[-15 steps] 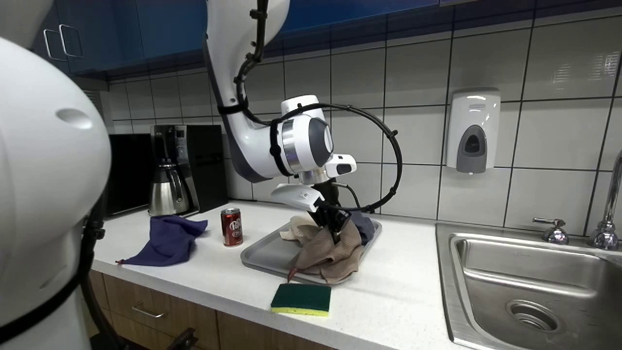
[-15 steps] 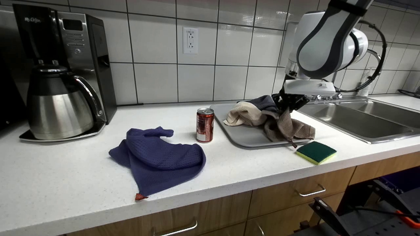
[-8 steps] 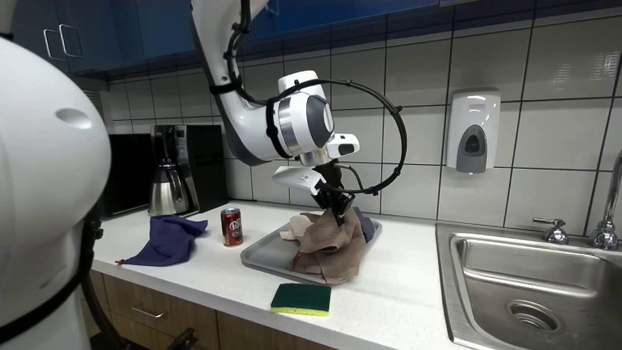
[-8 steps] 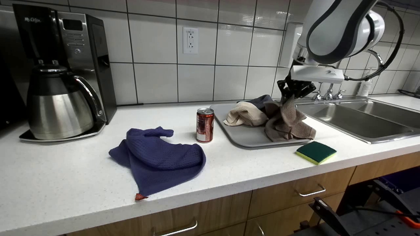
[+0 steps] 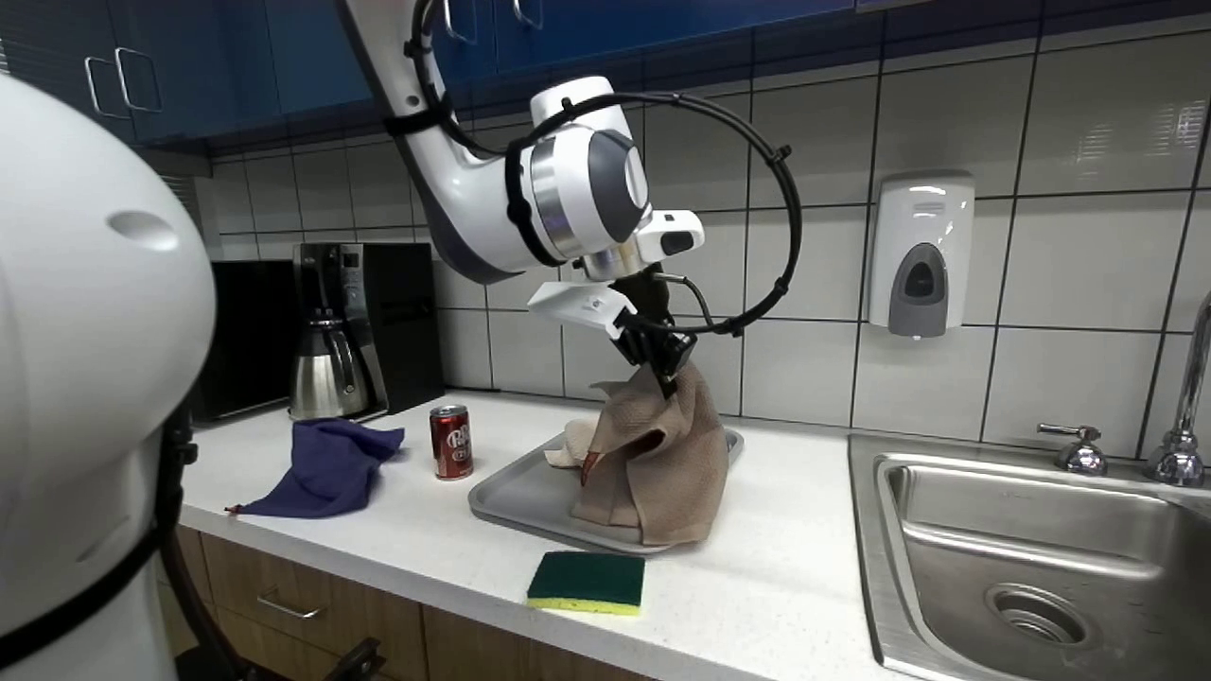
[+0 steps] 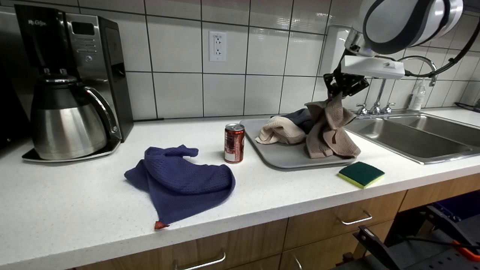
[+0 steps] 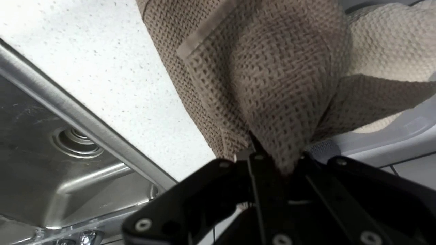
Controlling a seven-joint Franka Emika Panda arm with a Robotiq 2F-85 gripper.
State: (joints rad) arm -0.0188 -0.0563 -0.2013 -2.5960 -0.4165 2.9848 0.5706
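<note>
Fingers [image 7: 264, 180], almost together, pinch brown cloth [image 5: 672, 473], counter strip [image 5: 790, 530] dividing tray [image 5: 535, 506] and sink rim [image 5: 880, 549]

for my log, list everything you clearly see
Tray: 1, grey, on counter
Brown cloth: 1, brown, over tray
Cream cloth: 1, cream, on tray
Slate cloth: 1, slate, on tray
Navy cloth: 1, navy, on counter
Can: 1, red, on counter
Sponge: 1, green/yellow, on counter
Coffeemaker: 1, black/silver, on counter
Sink: 1, silver, in counter
Faucet: 1, silver, behind sink
Dispenser: 1, white, on wall
Outlet: 1, white, on wall
Cabinets: several, blue, overhead
Drawers: several, wooden, under counter
Arm: 1, white, above tray
Gripper: 1, black, holding brown cloth
</note>
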